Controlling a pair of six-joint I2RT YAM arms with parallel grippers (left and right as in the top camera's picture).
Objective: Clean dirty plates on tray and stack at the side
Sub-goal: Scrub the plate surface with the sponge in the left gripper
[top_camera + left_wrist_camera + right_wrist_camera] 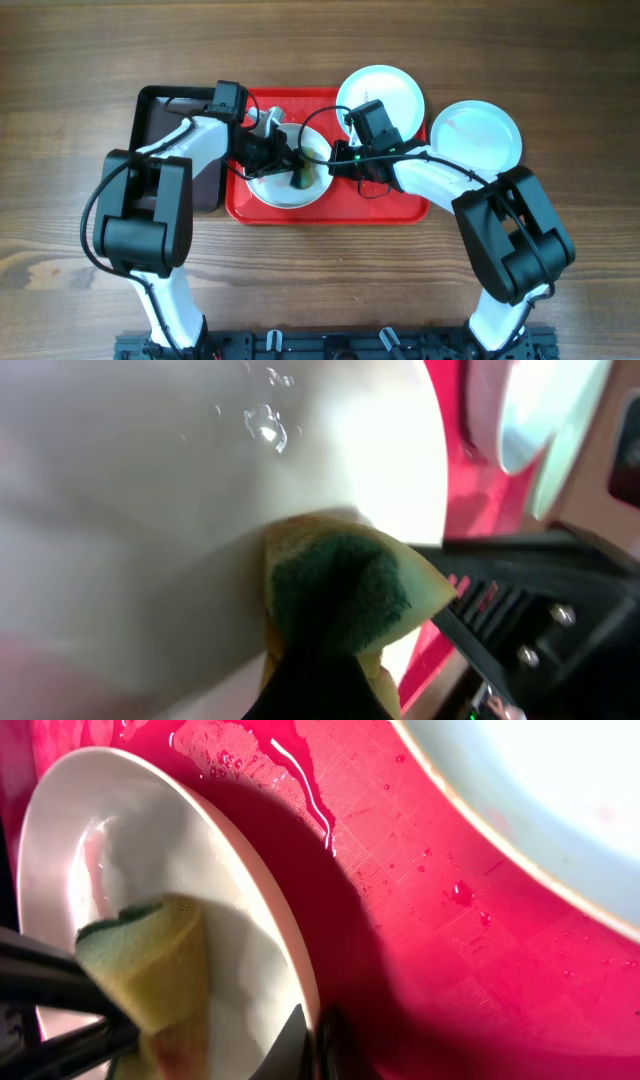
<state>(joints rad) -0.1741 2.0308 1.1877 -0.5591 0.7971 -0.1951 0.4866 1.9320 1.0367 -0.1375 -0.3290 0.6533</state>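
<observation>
Scrubbing is the step in hand. The left tool (292, 168) is pressed together on a yellow-and-green sponge (340, 595), and the sponge's yellow side lies against the inside of the plate (270, 190) just ahead of its tips. The right tool (316, 1042) pinches that plate's rim on the side facing away from the left tool. The plate seems tipped up off the red tray (450, 920), which lies under both tools.

To do this well, I judge that the left tool should sweep the sponge over the whole inner face, centre and rim alike, with light, even pressure. The right tool's pinch must hold firm, because the plate and tray carry beads and runs of water and a loose hold could let the plate slip or turn. A faint pink tinge beside the sponge may be a leftover smear or only the tray's reflection, so that patch deserves a pass.

A second plate (380, 97) lies just beyond the right tool, overlapping the tray's far edge. A third plate (477, 135) rests on the worktop (560, 60), off the tray on the right tool's outer side.

No brand, label or writing can be read anywhere.
</observation>
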